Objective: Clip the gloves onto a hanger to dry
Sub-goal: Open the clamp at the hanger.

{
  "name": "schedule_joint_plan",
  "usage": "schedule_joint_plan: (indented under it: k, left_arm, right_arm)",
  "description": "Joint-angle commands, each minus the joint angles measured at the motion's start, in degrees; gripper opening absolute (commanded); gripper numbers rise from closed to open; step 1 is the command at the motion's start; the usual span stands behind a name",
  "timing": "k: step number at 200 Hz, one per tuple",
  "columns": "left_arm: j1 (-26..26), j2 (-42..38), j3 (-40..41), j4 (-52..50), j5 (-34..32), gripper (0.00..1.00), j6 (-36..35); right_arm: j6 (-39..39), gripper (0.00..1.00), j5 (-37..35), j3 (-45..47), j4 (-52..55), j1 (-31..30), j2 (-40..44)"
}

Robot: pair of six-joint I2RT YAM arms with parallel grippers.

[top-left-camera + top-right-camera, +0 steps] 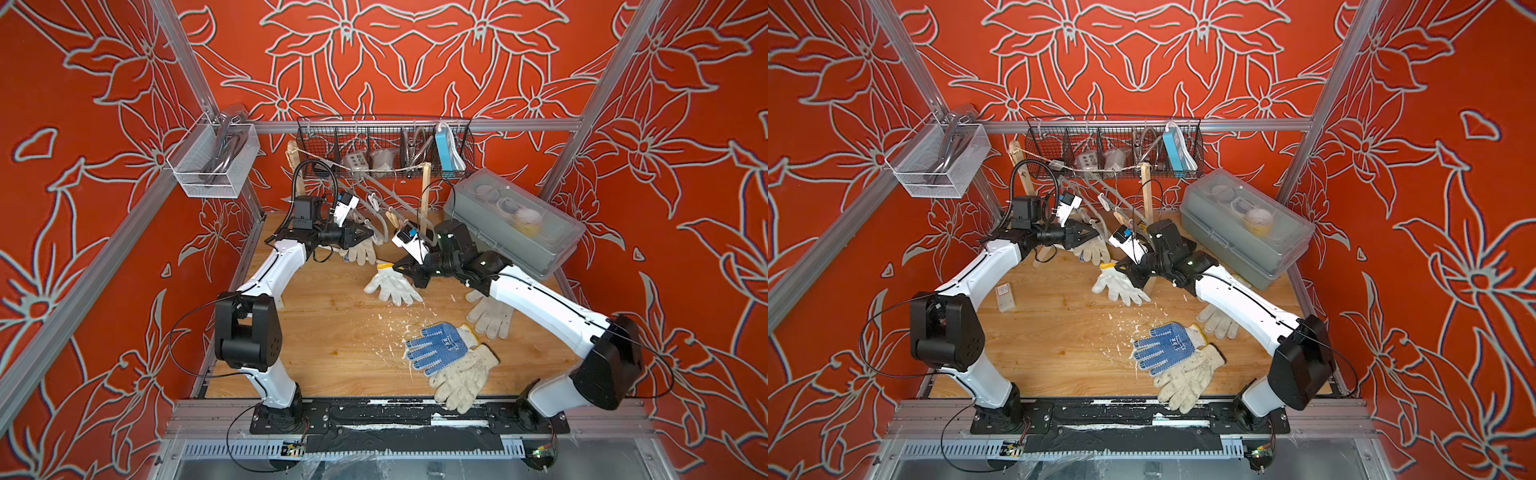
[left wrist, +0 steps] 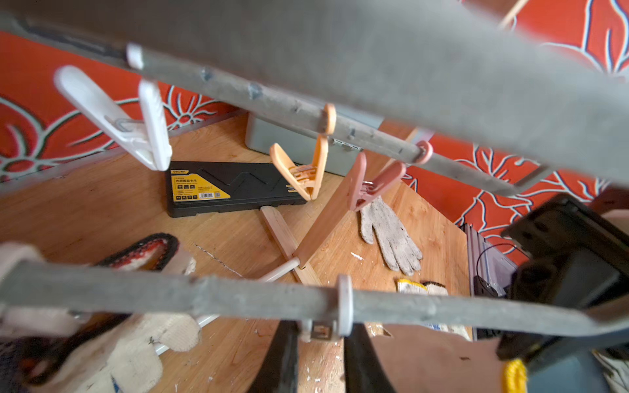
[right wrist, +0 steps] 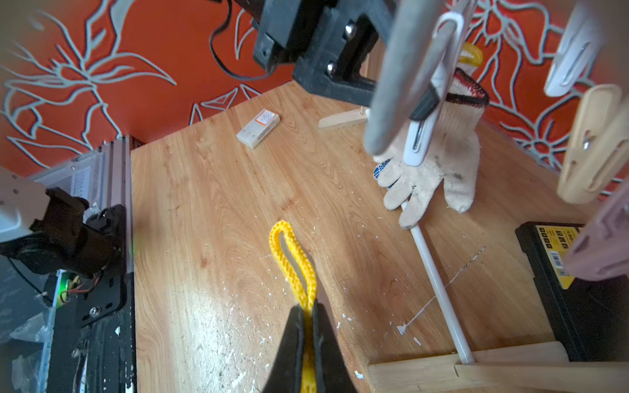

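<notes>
Top views: the left gripper [image 1: 369, 236] is raised at the rear of the table [image 1: 324, 332], against a hung glove [image 1: 360, 249]. The right gripper [image 1: 398, 269] holds the yellow-edged glove [image 1: 392, 286] by its cuff. The blue-dotted glove [image 1: 440, 347] lies over an off-white glove [image 1: 463, 380]. A further glove [image 1: 490, 316] lies partly under the right arm.

Left wrist view: jaws drawn in on a white clip [image 2: 320, 331] on the hanger [image 2: 238, 296] bar.

Right wrist view: jaws pinched tight on the yellow cuff loop [image 3: 289, 251]; the white clip overlaps the hung glove
</notes>
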State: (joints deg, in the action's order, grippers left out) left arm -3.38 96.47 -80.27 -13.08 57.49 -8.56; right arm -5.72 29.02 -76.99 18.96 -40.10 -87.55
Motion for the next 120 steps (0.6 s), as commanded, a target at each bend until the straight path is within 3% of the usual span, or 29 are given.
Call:
schedule_joint_plan:
  k: [1,59,120]
  left_arm:
    - [0.0,-2.6,-2.3,-6.1,4.3,0.12,-6.6]
    - [0.0,-4.7,-4.2,-16.9,7.2,0.11,-15.2]
    - [-0.1,-5.1,-5.7,-21.4,8.3,0.11,-18.8]
  right_arm:
    - [-5.4,0.0,-0.4,-4.0,4.9,0.3,-2.4]
    - [-9.8,0.0,0.7,-10.7,7.9,0.6,-8.4]
    - [-9.4,0.0,3.5,-15.6,7.6,1.2,-12.6]
